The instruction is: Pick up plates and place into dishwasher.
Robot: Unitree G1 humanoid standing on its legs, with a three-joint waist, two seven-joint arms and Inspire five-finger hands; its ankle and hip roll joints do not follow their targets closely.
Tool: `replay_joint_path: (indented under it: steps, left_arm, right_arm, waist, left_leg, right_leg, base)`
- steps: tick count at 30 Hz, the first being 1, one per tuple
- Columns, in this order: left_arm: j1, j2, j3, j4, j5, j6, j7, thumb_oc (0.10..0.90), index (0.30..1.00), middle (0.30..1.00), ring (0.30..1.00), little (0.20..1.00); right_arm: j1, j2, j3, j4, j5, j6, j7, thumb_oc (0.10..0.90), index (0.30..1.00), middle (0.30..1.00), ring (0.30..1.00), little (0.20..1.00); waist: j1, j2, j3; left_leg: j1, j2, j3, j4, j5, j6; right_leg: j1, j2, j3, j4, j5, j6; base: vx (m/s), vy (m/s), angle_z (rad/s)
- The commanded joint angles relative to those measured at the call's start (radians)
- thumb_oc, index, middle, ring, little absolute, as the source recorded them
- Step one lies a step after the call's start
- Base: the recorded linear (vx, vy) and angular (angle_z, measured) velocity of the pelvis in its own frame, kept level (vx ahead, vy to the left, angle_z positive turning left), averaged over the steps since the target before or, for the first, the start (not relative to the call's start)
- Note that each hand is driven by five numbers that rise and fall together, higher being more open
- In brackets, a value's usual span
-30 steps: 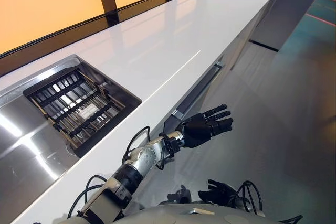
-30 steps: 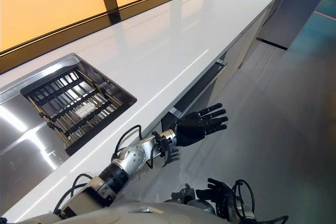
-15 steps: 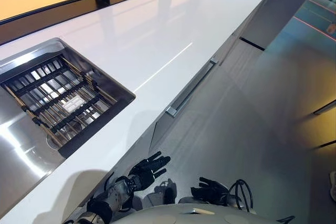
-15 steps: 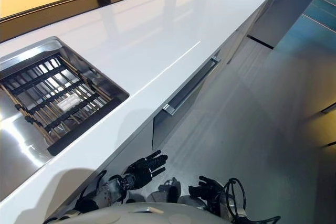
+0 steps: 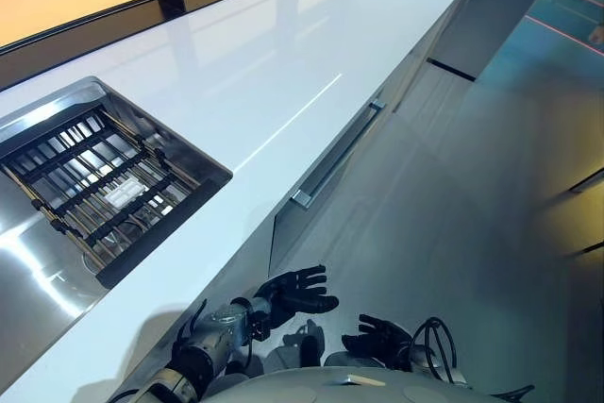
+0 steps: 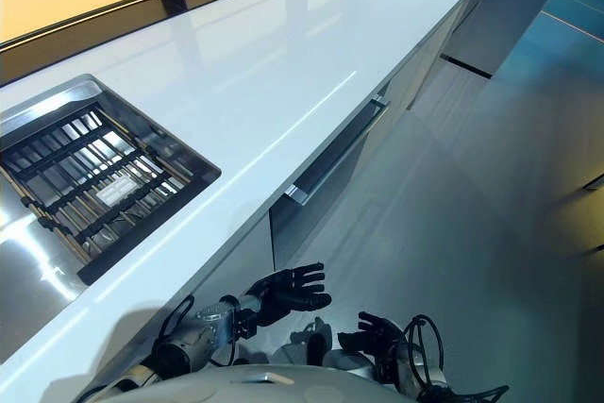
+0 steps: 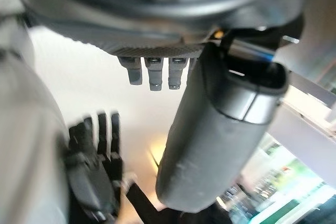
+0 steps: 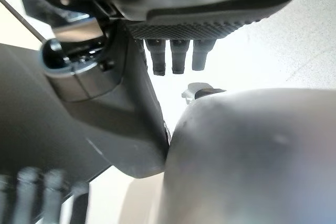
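your left hand [image 5: 294,292] hangs low in front of the cabinet fronts, below the desk edge, fingers spread straight and holding nothing. your right hand [image 5: 382,337] sits lower, close in by the body, fingers loosely relaxed, also holding nothing.

out from the left hand: the cabinet front just beyond it carries a long bar handle [image 5: 337,156] under the white desk [image 5: 283,73]. whether that front is the dishwasher you can't tell from here; it is closed as it stands.

further up on your left, a steel sink [image 5: 38,261] is set in the desk, with a dark wire rack [image 5: 99,186] lying in its basin. the rack's slots look bare apart from a small pale patch; too small to tell what it is.

plates: none can be made out on the desk, in the rack or in either hand. this fits plates lying somewhere out of frame, or plates already stowed behind a closed front, so no move is settled from here.

handling, as a judgement: plates should be stiff, fairly heavy, slick when glazed, and chip-prone. take one by the rim, thumb on top and fingers under, and keep it clear of the desk edge.
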State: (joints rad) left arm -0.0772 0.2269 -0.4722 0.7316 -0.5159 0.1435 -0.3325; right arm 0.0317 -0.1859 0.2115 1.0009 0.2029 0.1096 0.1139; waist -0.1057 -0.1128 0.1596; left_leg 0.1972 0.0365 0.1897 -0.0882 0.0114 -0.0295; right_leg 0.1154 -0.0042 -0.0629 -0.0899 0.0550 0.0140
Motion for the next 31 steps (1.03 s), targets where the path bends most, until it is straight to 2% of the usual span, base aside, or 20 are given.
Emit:
replay_joint_path:
  steps: [1, 8, 15, 17, 23, 31]
  left_arm:
    - [-0.067, -0.027, 0.045, 0.055, 0.067, -0.068, 0.025, 0.800, 0.900, 0.900, 0.900, 0.900]
    - [-0.026, 0.000, 0.187, 0.239, 0.082, -0.082, 0.087, 0.800, 0.900, 0.900, 0.900, 0.900]
    - [0.041, 0.005, 0.271, 0.349, 0.083, -0.104, 0.104, 0.800, 0.900, 0.900, 0.900, 0.900]
    - [0.062, -0.003, 0.294, 0.361, 0.035, -0.098, 0.101, 0.800, 0.900, 0.900, 0.900, 0.900]
    - [0.098, -0.019, 0.343, 0.362, -0.051, -0.089, 0.114, 0.800, 0.900, 0.900, 0.900, 0.900]
    - [0.105, -0.019, 0.348, 0.342, -0.054, -0.108, 0.114, 0.800, 0.900, 0.900, 0.900, 0.900]
  right_arm:
    - [0.003, -0.069, 0.030, 0.032, -0.031, -0.010, 0.006, 0.800, 0.900, 0.900, 0.900, 0.900]
    - [-0.002, -0.094, 0.006, 0.045, -0.042, -0.011, 0.005, 0.800, 0.900, 0.900, 0.900, 0.900]
    - [-0.005, -0.100, -0.006, 0.088, -0.085, -0.025, 0.013, 0.800, 0.900, 0.900, 0.900, 0.900]
    - [-0.008, -0.099, -0.008, 0.102, -0.099, -0.028, 0.017, 0.800, 0.900, 0.900, 0.900, 0.900]
    - [-0.013, -0.089, -0.013, 0.104, -0.101, -0.015, 0.023, 0.800, 0.900, 0.900, 0.900, 0.900]
    - [-0.030, -0.082, -0.006, 0.102, -0.085, -0.001, 0.031, 0.800, 0.900, 0.900, 0.900, 0.900]
  waist:
    - [0.018, 0.035, -0.016]
    - [0.023, 0.081, -0.010]
    - [0.031, 0.107, -0.022]
    - [0.041, 0.114, -0.023]
    - [0.064, 0.122, -0.021]
    - [0.089, 0.124, -0.015]
  left_leg:
    - [-0.052, -0.042, 0.006, 0.096, -0.101, 0.060]
    - [-0.054, -0.051, -0.028, 0.088, -0.079, 0.045]
    - [-0.039, -0.058, -0.058, 0.077, -0.076, 0.038]
    - [-0.039, -0.061, -0.073, 0.072, -0.075, 0.039]
    - [-0.046, -0.069, -0.099, 0.062, -0.067, 0.040]
    - [-0.055, -0.080, -0.120, 0.052, -0.061, 0.049]
  right_leg:
    - [-0.001, 0.066, -0.018, 0.069, -0.076, 0.024]
    - [0.014, 0.054, -0.061, 0.072, -0.095, 0.008]
    - [0.037, 0.047, -0.085, 0.069, -0.115, -0.003]
    - [0.041, 0.043, -0.095, 0.068, -0.121, -0.005]
    - [0.039, 0.035, -0.117, 0.073, -0.125, -0.006]
    - [0.034, 0.023, -0.139, 0.078, -0.126, -0.004]
  base:
    - [-0.04, 0.029, 0.03]
    - [-0.01, 0.065, 0.14]
    - [0.04, 0.062, 0.16]
    - [0.02, 0.068, 0.14]
    - [0.00, 0.051, 0.09]
    - [0.00, 0.038, 0.14]
